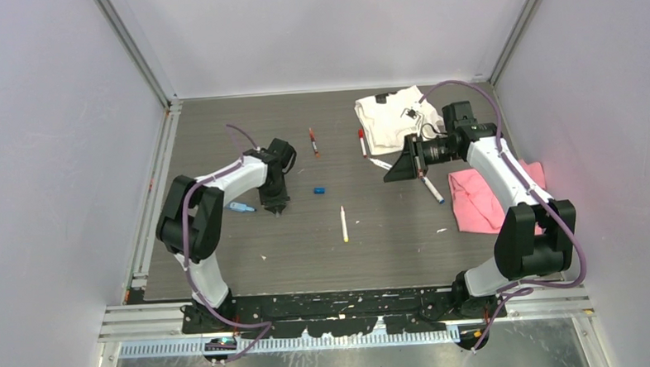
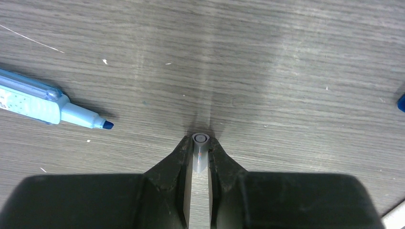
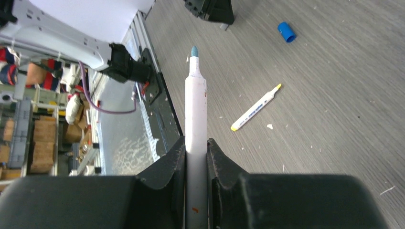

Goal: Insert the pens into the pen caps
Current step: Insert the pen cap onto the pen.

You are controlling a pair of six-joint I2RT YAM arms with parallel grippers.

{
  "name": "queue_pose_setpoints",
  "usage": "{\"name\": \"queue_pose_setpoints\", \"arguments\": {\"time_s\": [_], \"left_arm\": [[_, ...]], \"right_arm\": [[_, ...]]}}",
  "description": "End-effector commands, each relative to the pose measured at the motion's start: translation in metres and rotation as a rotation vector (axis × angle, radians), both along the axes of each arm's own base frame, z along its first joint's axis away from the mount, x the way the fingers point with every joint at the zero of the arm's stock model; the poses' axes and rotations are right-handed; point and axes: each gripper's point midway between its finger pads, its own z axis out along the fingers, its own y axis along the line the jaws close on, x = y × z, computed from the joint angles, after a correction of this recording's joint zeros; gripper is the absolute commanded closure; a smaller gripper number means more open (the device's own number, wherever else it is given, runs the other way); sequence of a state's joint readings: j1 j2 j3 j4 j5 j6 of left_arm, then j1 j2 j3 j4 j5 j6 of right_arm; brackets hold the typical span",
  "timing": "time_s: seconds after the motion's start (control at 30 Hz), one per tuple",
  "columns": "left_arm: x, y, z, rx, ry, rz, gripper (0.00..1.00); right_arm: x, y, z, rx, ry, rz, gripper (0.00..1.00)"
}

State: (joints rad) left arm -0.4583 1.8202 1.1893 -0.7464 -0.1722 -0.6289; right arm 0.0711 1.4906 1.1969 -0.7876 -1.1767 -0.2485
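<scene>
Nearest, yellow pen lying loose on the table; just beyond, left gripper pointing down, fingers closed on grey cap, open end outward, with uncapped light-blue pen lying flat to its left. Further out, blue cap alone mid-table; right gripper raised, fingers clamped on white pen, light-blue tip forward; pink cloth beside that arm. Farthest, dark red pen, then red-tipped pen at the edge of white cloth.
</scene>
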Motion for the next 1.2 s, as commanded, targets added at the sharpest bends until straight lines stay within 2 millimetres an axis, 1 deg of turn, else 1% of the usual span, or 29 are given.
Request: {"name": "queue_pose_setpoints", "arguments": {"time_s": [0.0, 0.07, 0.13, 0.17, 0.23, 0.33, 0.4, 0.43, 0.5, 0.53, 0.57, 0.63, 0.67, 0.7, 0.73, 0.77, 0.8, 0.83, 0.97, 1.07, 1.17], "left_arm": [[0.015, -0.017, 0.043, -0.120, -0.162, 0.002, 0.99], [0.020, -0.023, 0.060, -0.177, -0.235, 0.009, 0.99], [0.023, -0.030, 0.079, -0.246, -0.311, 0.012, 0.99], [0.022, -0.031, 0.085, -0.274, -0.340, 0.017, 0.99], [0.023, -0.037, 0.103, -0.347, -0.415, 0.020, 0.99], [0.024, -0.048, 0.139, -0.474, -0.550, 0.013, 0.99], [0.023, -0.053, 0.167, -0.560, -0.649, 0.010, 0.99], [0.023, -0.055, 0.190, -0.620, -0.730, 0.001, 0.99], [0.020, -0.055, 0.216, -0.692, -0.821, 0.007, 0.99], [0.017, -0.059, 0.236, -0.754, -0.876, -0.009, 0.99], [0.013, -0.061, 0.249, -0.796, -0.913, -0.018, 0.99], [0.008, -0.062, 0.279, -0.882, -1.006, -0.031, 0.99], [0.004, -0.061, 0.291, -0.919, -1.041, -0.033, 0.99], [0.001, -0.061, 0.303, -0.956, -1.080, -0.033, 0.99], [-0.003, -0.060, 0.314, -0.989, -1.110, -0.032, 0.99], [-0.006, -0.059, 0.325, -1.020, -1.137, -0.031, 0.99], [-0.009, -0.058, 0.335, -1.052, -1.157, -0.025, 0.99], [-0.012, -0.057, 0.344, -1.073, -1.176, -0.022, 0.99], [-0.024, -0.055, 0.378, -1.208, -1.230, -0.004, 0.99], [-0.030, -0.054, 0.396, -1.287, -1.249, 0.009, 0.99], [-0.035, -0.051, 0.409, -1.326, -1.263, 0.032, 0.99]], "right_arm": [[-0.039, -0.006, 0.019, -0.049, -0.134, 0.177, 0.99], [-0.047, -0.012, 0.021, -0.097, -0.211, 0.245, 0.99], [-0.047, -0.018, 0.025, -0.144, -0.285, 0.287, 0.99], [-0.044, -0.020, 0.027, -0.163, -0.330, 0.303, 0.99], [-0.038, -0.022, 0.033, -0.195, -0.410, 0.314, 0.99], [-0.025, -0.018, 0.044, -0.224, -0.546, 0.309, 0.99], [-0.017, -0.009, 0.051, -0.246, -0.620, 0.299, 0.99], [-0.014, -0.002, 0.056, -0.251, -0.652, 0.290, 0.99], [-0.010, 0.012, 0.067, -0.252, -0.712, 0.275, 0.99], [-0.008, 0.020, 0.072, -0.259, -0.740, 0.253, 0.99], [-0.002, 0.026, 0.075, -0.275, -0.779, 0.221, 0.99], [0.000, 0.039, 0.086, -0.266, -0.858, 0.170, 0.99], [0.006, 0.047, 0.098, -0.251, -0.918, 0.116, 0.99], [0.003, 0.057, 0.101, -0.232, -0.935, 0.083, 0.99], [0.002, 0.059, 0.108, -0.220, -0.948, 0.043, 0.99], [-0.003, 0.069, 0.118, -0.190, -0.984, 0.031, 0.99], [-0.008, 0.074, 0.122, -0.178, -0.989, 0.012, 0.99], [-0.009, 0.080, 0.126, -0.174, -0.994, -0.010, 0.99], [-0.021, 0.096, 0.136, -0.107, -0.923, -0.083, 0.99], [-0.026, 0.106, 0.144, -0.066, -0.896, -0.137, 0.99], [-0.030, 0.113, 0.148, -0.042, -0.880, -0.180, 0.99]]}}
